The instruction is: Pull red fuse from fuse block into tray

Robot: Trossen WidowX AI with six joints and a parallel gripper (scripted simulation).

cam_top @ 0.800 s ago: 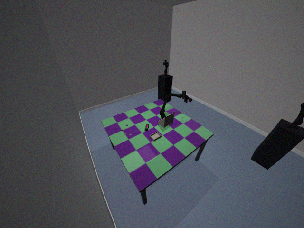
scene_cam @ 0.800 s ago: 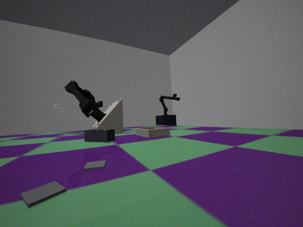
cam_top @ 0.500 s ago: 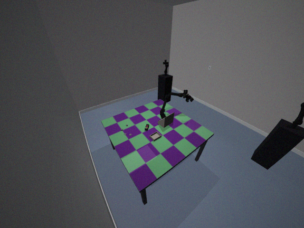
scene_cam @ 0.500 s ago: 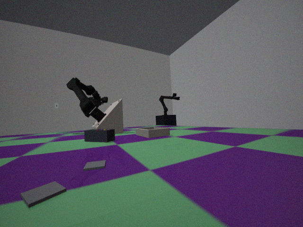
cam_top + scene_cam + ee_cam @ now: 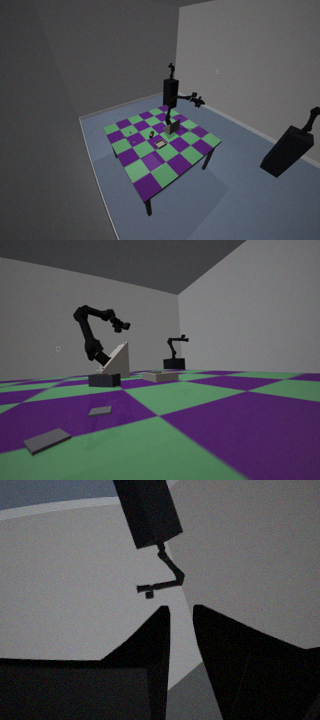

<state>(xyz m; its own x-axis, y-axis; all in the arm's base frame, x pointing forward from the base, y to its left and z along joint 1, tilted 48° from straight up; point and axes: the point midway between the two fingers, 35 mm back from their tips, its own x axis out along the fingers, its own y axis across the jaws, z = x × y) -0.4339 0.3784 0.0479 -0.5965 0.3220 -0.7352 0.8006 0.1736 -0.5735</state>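
The dark fuse block (image 5: pixel 151 136) sits on the checkered table left of the middle; in the exterior view (image 5: pixel 104 379) small coloured fuse tops show along its top edge. A red spot (image 5: pixel 150 136) at its near end looks like the red fuse, still in the block. The shallow beige tray (image 5: pixel 160 143) lies just in front of it and also shows in the exterior view (image 5: pixel 160 376). My gripper (image 5: pixel 199 103) is high in the air past the table's far edge, far from block and tray. In the wrist view my gripper's fingers stand close together with only wall between them.
A pale wedge-shaped stand (image 5: pixel 171 126) (image 5: pixel 117 361) carries my arm's base behind the block. Two flat grey plates (image 5: pixel 100 411) (image 5: pixel 47 440) lie on the table. Other black arms on pedestals stand on the floor (image 5: pixel 170 91) (image 5: pixel 288 152).
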